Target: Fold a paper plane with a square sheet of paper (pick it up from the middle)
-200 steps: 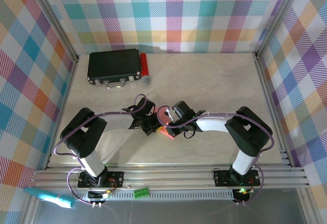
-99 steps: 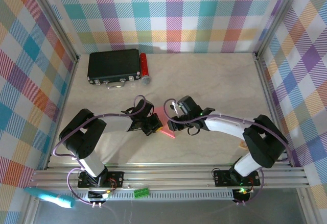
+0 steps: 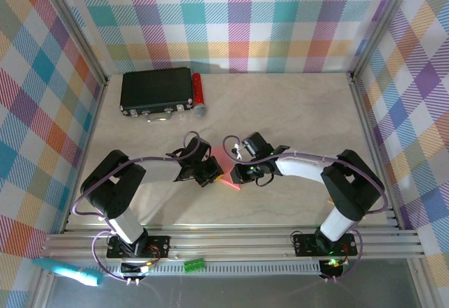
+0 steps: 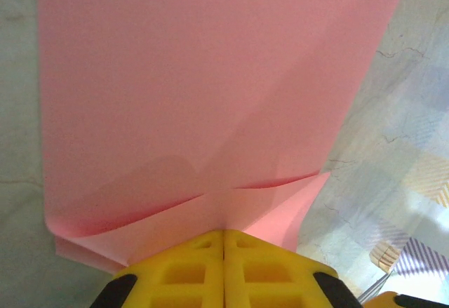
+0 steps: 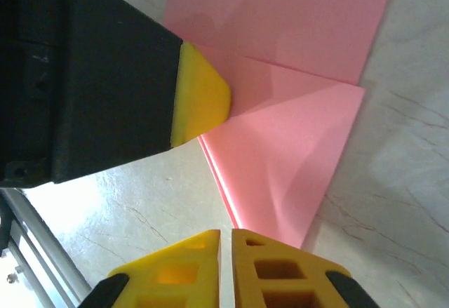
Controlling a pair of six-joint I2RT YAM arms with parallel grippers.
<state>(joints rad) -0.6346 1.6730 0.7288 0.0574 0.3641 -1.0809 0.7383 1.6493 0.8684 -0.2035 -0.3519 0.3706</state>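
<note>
The square sheet of paper (image 4: 210, 76) is pink and partly folded, and it lies on the table between the two arms (image 3: 230, 182). One corner is turned over into a triangle (image 5: 287, 161). My left gripper (image 4: 224, 232) is shut, with its yellow tips set against the paper where the flaps meet. One of its fingertips (image 5: 202, 101) rests on the fold line. My right gripper (image 5: 226, 232) is shut to a thin slit at the near tip of the triangle. The paper's corner runs under its right finger. No paper plane shape has formed.
A black box (image 3: 156, 90) stands at the back left of the table, with a small red cylinder (image 3: 198, 90) along its right side. Metal frame rails and plaid walls bound the table (image 3: 302, 111), and a rail runs along the near edge.
My right gripper rose a little and turned slightly. The left gripper stayed shut in place on the paper.
</note>
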